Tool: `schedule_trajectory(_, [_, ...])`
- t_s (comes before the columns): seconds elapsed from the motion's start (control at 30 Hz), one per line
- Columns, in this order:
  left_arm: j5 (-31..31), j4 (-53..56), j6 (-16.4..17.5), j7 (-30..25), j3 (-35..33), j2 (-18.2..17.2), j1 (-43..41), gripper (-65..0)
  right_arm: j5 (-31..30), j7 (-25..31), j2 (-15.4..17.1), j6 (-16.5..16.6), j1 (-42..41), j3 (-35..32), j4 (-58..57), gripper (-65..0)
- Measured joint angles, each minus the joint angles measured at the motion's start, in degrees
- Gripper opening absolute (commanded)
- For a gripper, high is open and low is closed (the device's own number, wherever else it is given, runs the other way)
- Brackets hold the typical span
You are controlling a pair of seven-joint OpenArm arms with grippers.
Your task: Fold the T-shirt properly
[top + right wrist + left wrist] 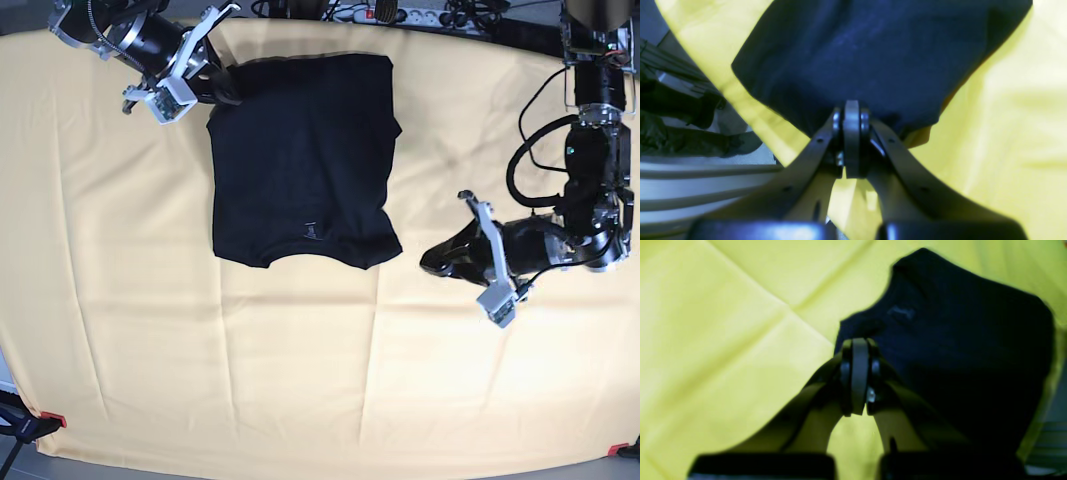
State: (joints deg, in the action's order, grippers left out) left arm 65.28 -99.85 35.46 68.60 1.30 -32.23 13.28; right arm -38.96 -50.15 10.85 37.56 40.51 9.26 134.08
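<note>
The black T-shirt (300, 150) lies folded into a rough rectangle on the far middle of the table, neck toward the front, with its small pale label (310, 230) showing. It also shows in the left wrist view (957, 350) and the right wrist view (873, 50). My right gripper (226, 92) is high above the shirt's far left corner; in its wrist view the gripper (851, 104) is shut above the shirt's edge, which is slightly raised there. My left gripper (428, 264) is shut and empty, high over the cloth, just right of the shirt's near right corner; in its wrist view (858, 340) its tip sits beside that edge.
A pale yellow cloth (200, 360) covers the whole table. A power strip and cables (400, 14) lie along the far edge. Red clamps (50, 418) hold the cloth's front corners. The left arm's cables (540, 150) hang at the right.
</note>
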Motion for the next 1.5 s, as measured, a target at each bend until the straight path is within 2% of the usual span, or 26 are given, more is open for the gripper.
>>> schedule_trajectory(0.07, [7.3,-1.3,2.7,3.9,4.0,-0.5,-2.5,-65.0,-0.5,0.0,-0.2,-1.2,0.1,1.2,0.0,-65.0])
schedule_trajectory(0.17, [15.6,-3.3,3.8,7.9,10.5,-0.3,-6.8,-65.0,-0.5,1.6,-0.1,-6.5,0.0,6.2,0.0,-65.0])
schedule_trajectory(0.27, [17.7,-4.9,3.8,9.2,17.2,-0.3,-12.5,-65.0,-0.7,1.5,-0.3,-9.6,0.4,11.2,0.0,-65.0])
schedule_trajectory(0.33, [17.9,-6.3,3.6,9.2,21.0,-0.3,-16.5,-65.0,-4.9,-0.5,-0.7,-9.0,1.3,14.6,0.0,-65.0])
schedule_trajectory(0.43, [18.3,-10.2,3.4,9.6,25.6,-0.3,-22.7,-65.0,-14.1,-4.7,-1.3,-4.9,2.8,18.7,0.0,-65.0])
schedule_trajectory(0.53, [18.3,-15.6,3.3,10.3,29.1,-0.3,-29.7,-65.0,-18.4,-8.0,-1.8,-2.6,5.2,23.0,0.0,-65.0])
schedule_trajectory(0.67, [18.3,-22.6,3.3,10.1,34.2,-0.3,-39.2,-65.0,-26.1,-10.8,-2.1,-2.3,9.2,28.6,0.0,-65.0])
schedule_trajectory(0.73, [18.3,-25.4,3.3,10.2,36.5,-0.3,-44.2,-65.0,-27.9,-12.5,-2.1,-0.8,11.3,30.9,0.1,-65.0])
schedule_trajectory(0.83, [18.4,-28.5,3.3,10.1,39.2,-0.3,-51.0,-65.0,-30.8,-15.7,-2.1,-0.4,15.0,33.9,0.1,-65.0])
schedule_trajectory(0.9, [18.4,-29.6,3.2,10.1,40.1,-0.4,-55.6,-65.0,-33.3,-16.8,-2.0,-0.4,17.9,35.1,0.1,-65.0])
schedule_trajectory(1.0, [18.3,-29.9,1.8,10.8,40.4,-0.3,-62.2,-65.0,-33.2,-18.6,-2.0,-0.4,22.6,35.8,0.1,-65.0])
schedule_trajectory(1.13, [14.5,-29.3,1.7,10.4,40.3,-0.5,-69.9,-65.0,-33.2,-22.4,-2.0,-0.4,26.7,35.7,0.1,-65.0])
schedule_trajectory(1.27, [13.7,-26.6,3.3,10.1,40.3,1.7,-76.0,-65.0,-34.1,-22.7,-1.4,-0.1,30.4,35.5,-2.3,-65.0])
schedule_trajectory(1.4, [12.5,-20.2,3.8,9.3,37.1,3.6,-79.0,-65.0,-32.3,-23.1,-0.6,1.3,30.6,30.7,-14.0,-65.0])
schedule_trajectory(1.5, [6.1,-13.3,4.0,4.7,30.0,4.1,-78.9,-65.0,-27.5,-18.2,1.5,1.5,30.3,23.5,-23.2,-65.0])
